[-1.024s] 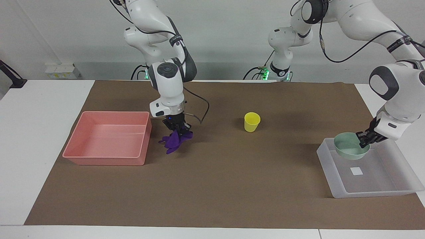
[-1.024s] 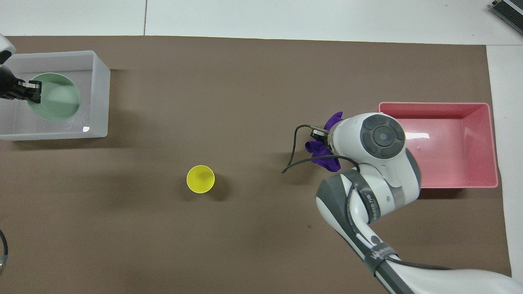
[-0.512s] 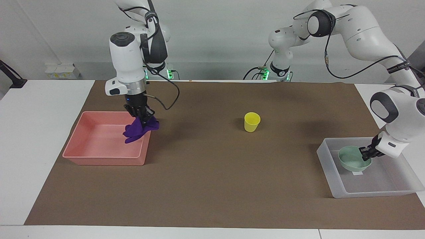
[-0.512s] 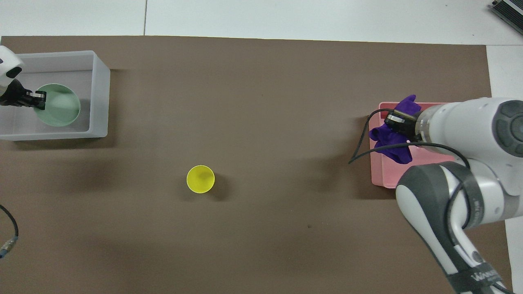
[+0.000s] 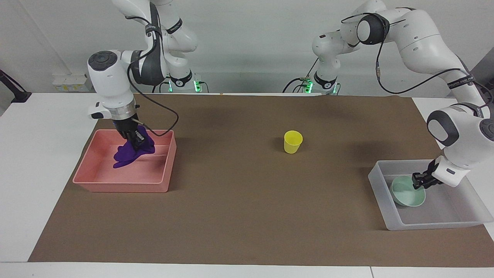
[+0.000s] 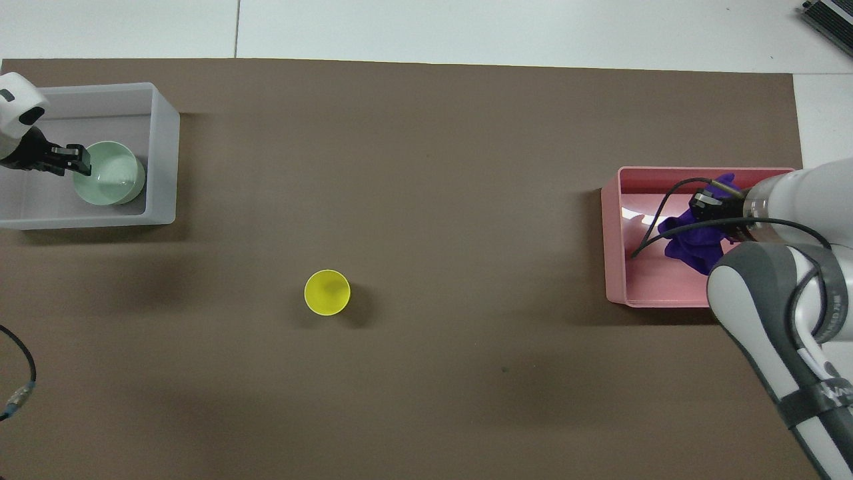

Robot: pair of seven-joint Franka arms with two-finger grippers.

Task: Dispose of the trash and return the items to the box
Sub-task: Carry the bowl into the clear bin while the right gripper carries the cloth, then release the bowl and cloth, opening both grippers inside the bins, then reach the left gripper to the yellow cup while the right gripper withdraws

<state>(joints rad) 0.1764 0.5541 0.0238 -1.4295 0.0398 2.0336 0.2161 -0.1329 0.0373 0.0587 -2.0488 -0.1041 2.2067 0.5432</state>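
Rag (image 5: pixel 133 152) (purple) in right gripper (image 5: pixel 136 142), seemingly over pink tray (image 5: pixel 119 180).

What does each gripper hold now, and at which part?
Right gripper: purple rag, by its top, over the pink tray. Left gripper: nothing, opening at the green bowl's rim.

A high camera faces both robots across the tabletop (image 5: pixel 247 231), while another looks steeply down from above their end, both sharing the whole brown-covered tabletop from a distance.

No lettering can be read: dark bands on both robot arms carry white print too small to decipher.
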